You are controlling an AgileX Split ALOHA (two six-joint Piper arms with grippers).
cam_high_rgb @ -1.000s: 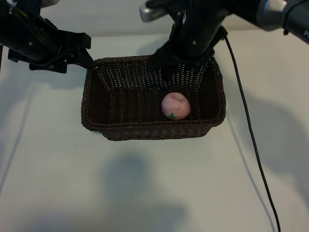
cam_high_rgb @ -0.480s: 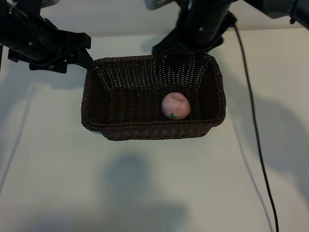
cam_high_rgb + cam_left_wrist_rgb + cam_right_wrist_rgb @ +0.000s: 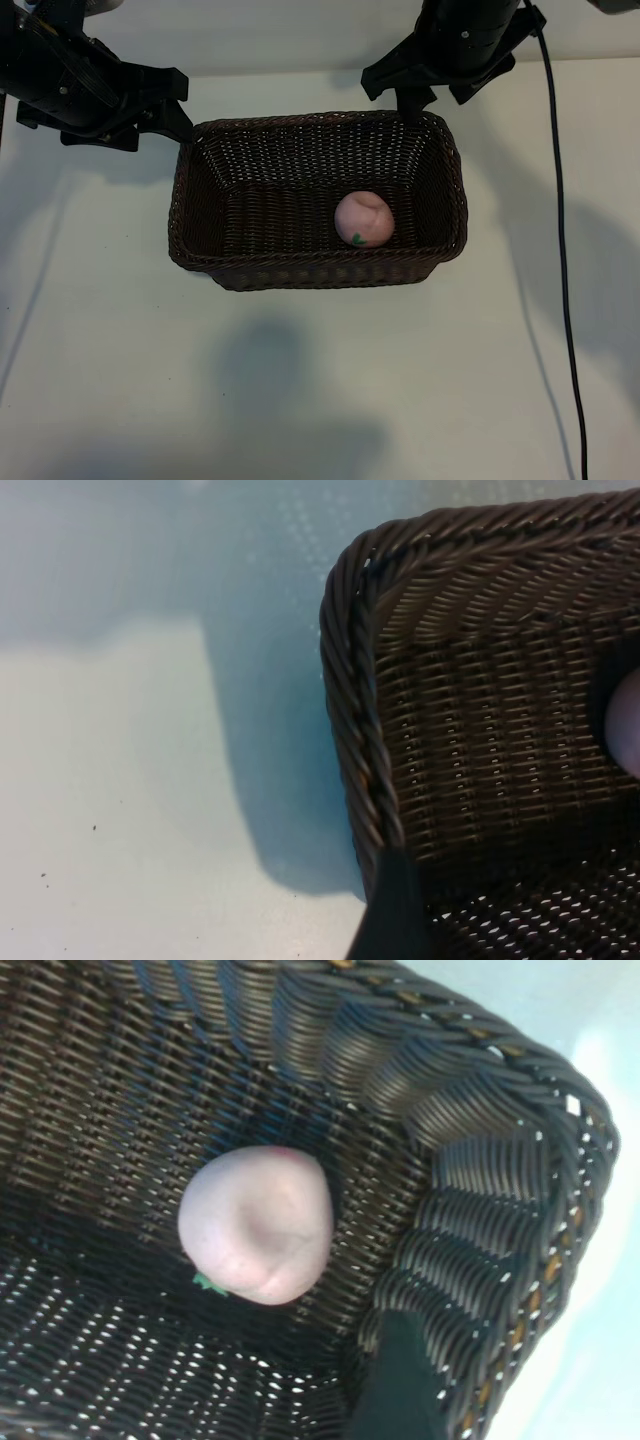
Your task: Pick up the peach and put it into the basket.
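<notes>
Left end effector (image 3: 165,112): black, fingers spread, empty, parked at the big dark-brown woven wicker basket (image 3: 200,255) corner; could nudge the rim.
Small round pale-pink peach (image 3: 364,220): inside basket (task looks done).
Right end effector (image 3: 428,95): released, above far rim; may snag wicker.

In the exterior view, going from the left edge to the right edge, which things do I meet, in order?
left tool → basket → peach → right tool → black cable
</notes>
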